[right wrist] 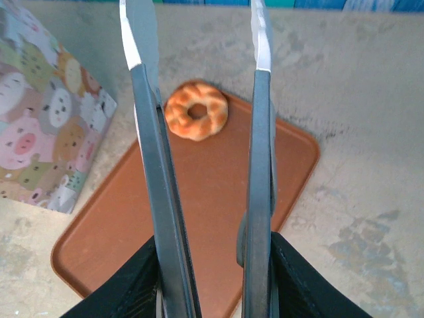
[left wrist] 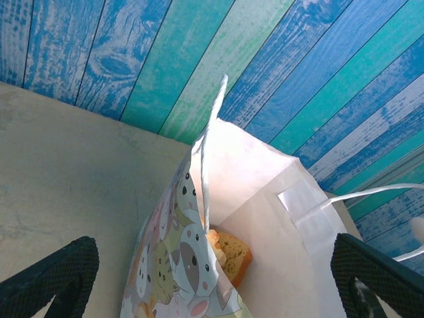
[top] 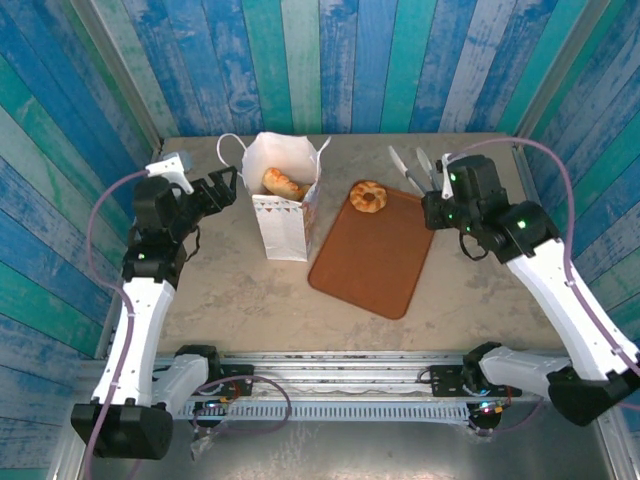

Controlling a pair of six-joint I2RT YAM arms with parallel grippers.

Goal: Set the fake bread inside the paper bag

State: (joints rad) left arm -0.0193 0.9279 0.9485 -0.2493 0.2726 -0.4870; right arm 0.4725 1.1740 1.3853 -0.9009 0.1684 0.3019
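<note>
Ring pastry [right wrist: 196,111] left at tray's [right wrist: 205,199] 12 o'clock corner. Other fake bread [top: 285,184] already in paper bag [top: 285,225], at tray's 9. Right end effector [right wrist: 215,271] clamps tongs [right wrist: 156,199], blades spread, nothing between. Left end effector [top: 218,190] wide open, empty, just beside bag's 9. Risks: ring slips off smooth blades; tongs clip the rim and tip the unbraced bag on the bench [top: 230,290].

Bread [left wrist: 233,257] half-hidden inside paper bag [left wrist: 278,218]

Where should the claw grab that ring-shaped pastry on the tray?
Best pinch the ring-shaped pastry across its outer rim, coming straight down from above. It lies flat on the tray with nothing beside it. The tongs in the right claw are open above it.
</note>
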